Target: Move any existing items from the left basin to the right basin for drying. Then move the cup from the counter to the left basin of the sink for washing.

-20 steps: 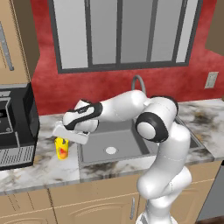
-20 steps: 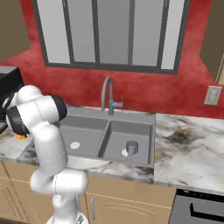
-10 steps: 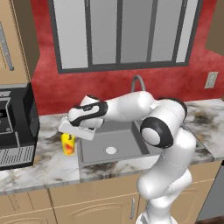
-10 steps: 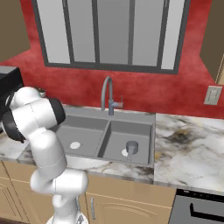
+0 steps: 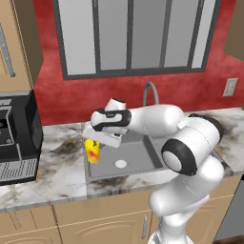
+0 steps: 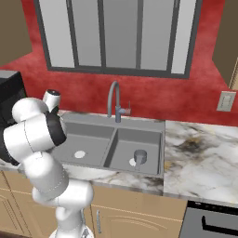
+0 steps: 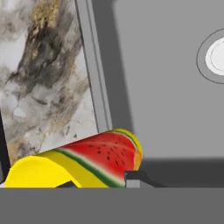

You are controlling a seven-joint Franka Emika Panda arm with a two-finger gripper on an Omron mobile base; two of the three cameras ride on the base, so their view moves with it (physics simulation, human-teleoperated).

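Readable text: none could be made out anywhere in the three views.
Cup (image 7: 100, 159): carried no lettering or numbers; its side bore a picture of a watermelon slice, red flesh with dark seeds and a green rind stripe on the yellow wall.
Cup in the left base view (image 5: 92, 150): the same mark showed only as a red-orange patch, too small to read as anything.
Wall plate above the counter's right end (image 6: 226, 101): blank, no label.
Black appliance at the counter's left end (image 5: 14, 143): its front showed no brand or digits that could be read.
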